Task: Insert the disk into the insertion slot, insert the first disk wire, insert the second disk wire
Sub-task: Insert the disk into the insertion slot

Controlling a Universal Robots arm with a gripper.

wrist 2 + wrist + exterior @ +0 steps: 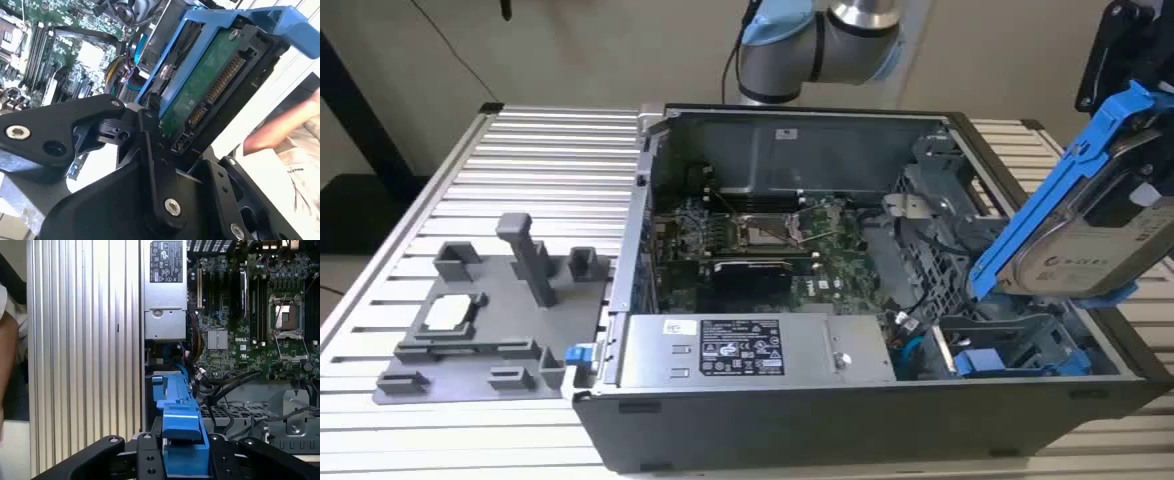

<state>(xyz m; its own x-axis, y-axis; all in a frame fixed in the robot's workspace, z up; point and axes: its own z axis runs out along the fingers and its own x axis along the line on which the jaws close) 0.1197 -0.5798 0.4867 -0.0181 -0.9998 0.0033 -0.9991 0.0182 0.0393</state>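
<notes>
Nearest in the exterior view, the ribbed aluminium table (467,445) carries an open computer case (854,420), its dark front wall towards the camera. Just behind that wall lies the silver power-supply box (740,350) with its printed label. On the table to the exterior view's left of the case sits a grey fixture tray (494,330) with upright posts and blocks on it. In the case's near corner on the exterior view's right is the insertion slot (1007,335), a grey sheet-metal cage with blue rails, and a blue cable (907,352) curls between it and the power-supply box. Directly above the slot hangs the disk (1101,235), steeply tilted, with its lower end close over the cage mouth and its upper end raised towards the exterior view's right. Whether the lower end touches the cage cannot be told. The pincer (182,460) is clamped on the disk: in the first wrist view its black fingers (147,460) flank the blue carrier on both sides, and the second wrist view shows the green circuit board on the disk's underside. A person's arm (280,131) shows beyond the disk in the second wrist view. Farther into the case lies the green motherboard (834,250) with its processor socket (761,232). Beyond the case's rear wall rises the robot arm (821,40).
</notes>
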